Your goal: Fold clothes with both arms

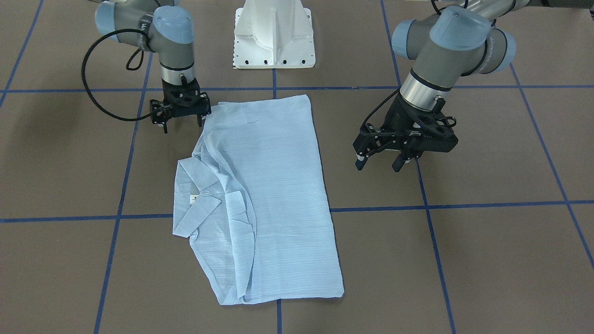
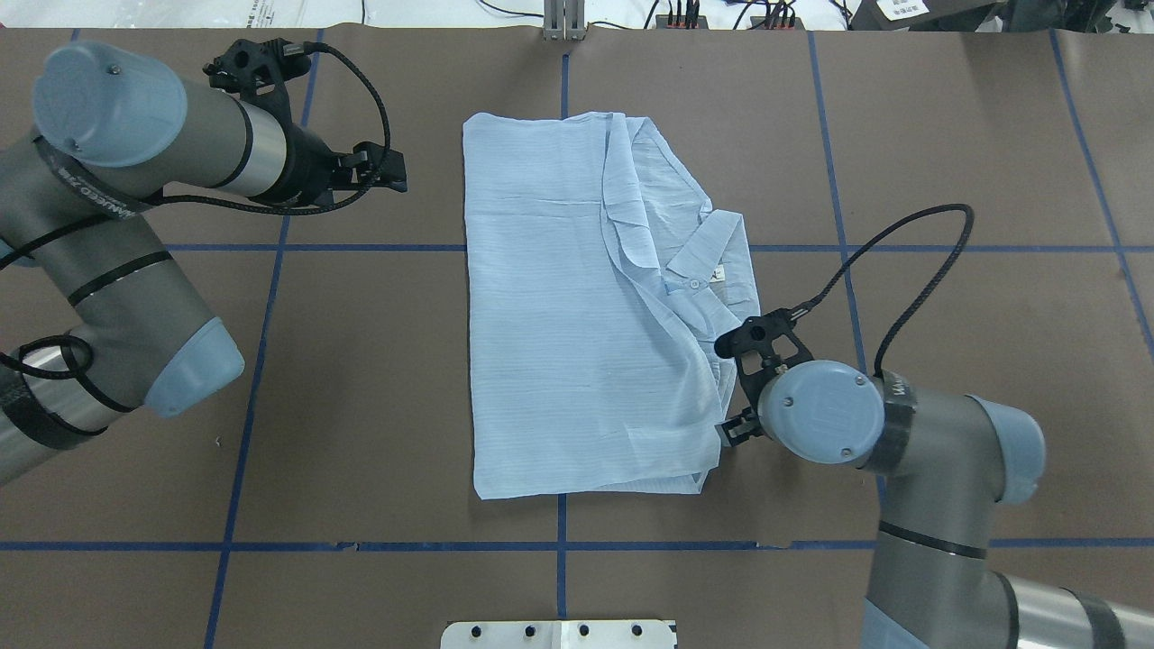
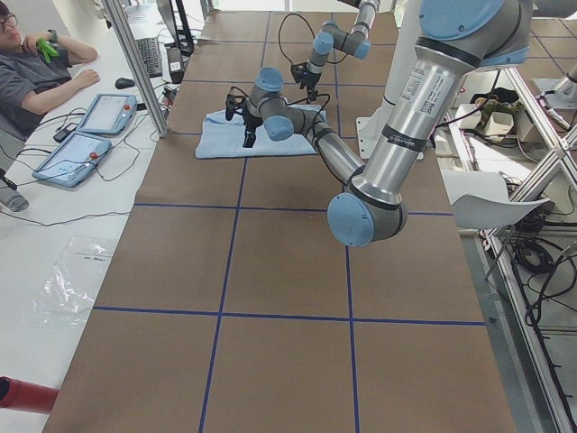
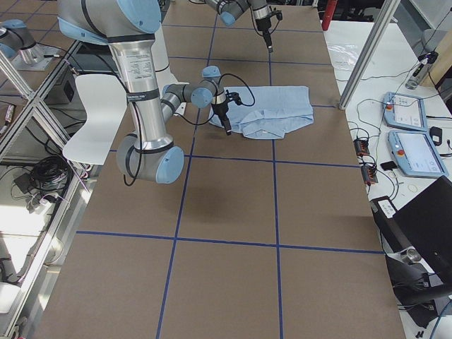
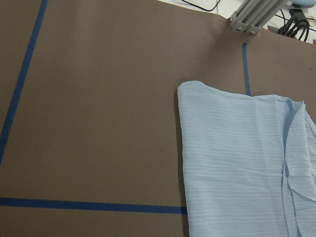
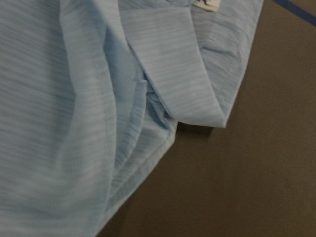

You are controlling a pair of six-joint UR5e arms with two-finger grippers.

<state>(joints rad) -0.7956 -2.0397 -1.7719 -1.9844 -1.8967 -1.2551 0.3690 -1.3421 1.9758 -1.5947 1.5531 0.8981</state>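
The shirt (image 1: pixel 274 195) is seen lying flat in the middle of the surface (image 1: pixel 487 260), already brought down to a long, tidy rectangle. No sleeves are spread out, so they are judged to be tucked inside. The collar (image 1: pixel 197 211) is left showing along the robot's right-hand side, with the neck label (image 1: pixel 195 198) turned up.

The task is judged well along: the big gathering folds look done, and a further fold across the long side seems to be what is left.

The left end effector (image 1: pixel 379 163) is held well apart from the cloth over bare surface, with its fingers spread and nothing between them. The right end effector (image 1: pixel 183 124) is poised at the shirt's corner nearest the robot on the collar side, fingers parted too. Whether a fingertip touches the cloth cannot be told.

As for edges, the side facing the left arm is straight and rounded, read as a fold line. The collar side is layered and uneven, with loose plies stacked at both corners, so a pinch there may catch only some layers.

Open room is plentiful. Bare surface crossed by blue tape lines (image 1: pixel 464 205) is seen all round, and only the pedestal base (image 1: pixel 274 37) stands near the shirt's robot-side edge
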